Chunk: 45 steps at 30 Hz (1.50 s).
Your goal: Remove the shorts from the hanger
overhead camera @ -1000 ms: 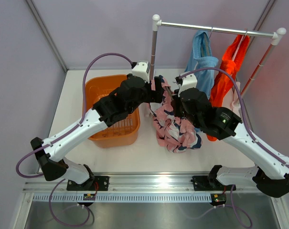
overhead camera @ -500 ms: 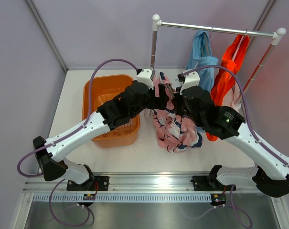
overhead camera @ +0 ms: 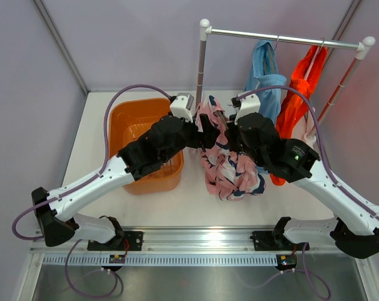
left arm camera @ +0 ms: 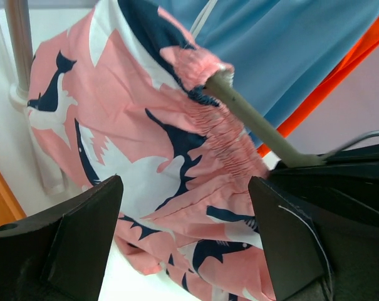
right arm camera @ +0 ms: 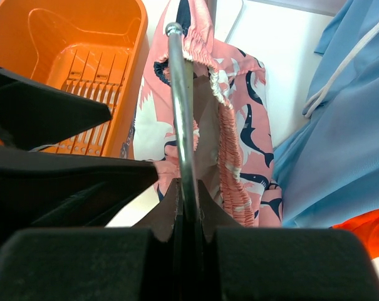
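Since all three shorts are thin, limp cloth, they should weigh little, fold wherever they are pushed, and give nothing firm to pinch except their seams and waistbands. On the table (overhead camera: 189, 204) stands a rack (overhead camera: 283, 39). From its rail hang the blue shorts (overhead camera: 264, 69) and, just beside them, the orange shorts (overhead camera: 302, 88), both untouched. A basket (overhead camera: 134, 116) sits left of the rack, near the arms.

The pink shorts (overhead camera: 230, 175) are off the rail, between the two wrists. They hang from a hanger (right arm camera: 180, 94), and their lower folds seem to bunch on the table. The left wrist view shows their gathered elastic waistband threaded over the hanger's grey arm.

The right gripper (right arm camera: 188, 188) is clamped tight on the hanger's metal wire and holds it up. The left gripper (left arm camera: 184, 185) is spread wide with nothing in it, one finger on each side of the pink cloth and apart from it.

That puckered waistband looks like the best hold: thicker than the legs, and less likely to slip from the pads. Pinched close to the hanger arm, it could probably slide along toward the free end. A hold lower on the leg would likely only stretch the cloth. The elastic may snag on the tip.
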Each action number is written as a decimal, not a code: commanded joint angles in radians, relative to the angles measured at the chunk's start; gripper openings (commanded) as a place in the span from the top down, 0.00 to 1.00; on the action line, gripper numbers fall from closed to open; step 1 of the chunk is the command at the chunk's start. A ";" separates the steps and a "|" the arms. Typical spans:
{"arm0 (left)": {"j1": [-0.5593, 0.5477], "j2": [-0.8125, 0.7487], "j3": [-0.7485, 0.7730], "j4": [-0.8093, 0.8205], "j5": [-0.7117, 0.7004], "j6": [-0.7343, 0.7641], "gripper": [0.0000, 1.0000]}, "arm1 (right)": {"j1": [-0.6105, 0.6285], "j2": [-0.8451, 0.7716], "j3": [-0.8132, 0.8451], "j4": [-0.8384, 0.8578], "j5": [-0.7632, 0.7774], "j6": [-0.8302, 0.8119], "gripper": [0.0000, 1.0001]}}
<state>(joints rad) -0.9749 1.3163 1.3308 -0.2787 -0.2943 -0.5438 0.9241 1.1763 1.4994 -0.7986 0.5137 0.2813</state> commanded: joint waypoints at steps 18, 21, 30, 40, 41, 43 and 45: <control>-0.001 0.027 0.015 0.157 0.038 -0.039 0.11 | 0.013 -0.015 0.044 0.022 -0.003 0.010 1.00; 0.002 0.038 0.016 0.174 0.049 -0.045 0.11 | 0.015 -0.018 0.038 0.019 -0.004 0.013 1.00; 0.008 0.100 0.059 0.145 0.046 -0.054 0.12 | 0.013 -0.033 0.039 0.013 -0.020 0.021 1.00; 0.021 0.070 0.001 0.193 0.052 -0.062 0.11 | 0.015 -0.030 0.047 0.004 -0.021 0.018 1.00; 0.021 0.070 0.001 0.202 0.056 -0.062 0.11 | 0.015 -0.027 0.044 0.002 -0.023 0.016 1.00; 0.021 0.069 0.001 0.211 0.061 -0.061 0.11 | 0.015 -0.030 0.045 0.002 -0.024 0.018 1.00; 0.022 0.067 0.001 0.229 0.063 -0.062 0.11 | 0.013 -0.030 0.042 0.001 -0.021 0.018 1.00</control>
<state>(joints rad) -0.9600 1.4071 1.3319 -0.1661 -0.2413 -0.5926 0.9241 1.1629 1.4998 -0.8421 0.5106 0.2844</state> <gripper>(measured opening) 0.885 0.067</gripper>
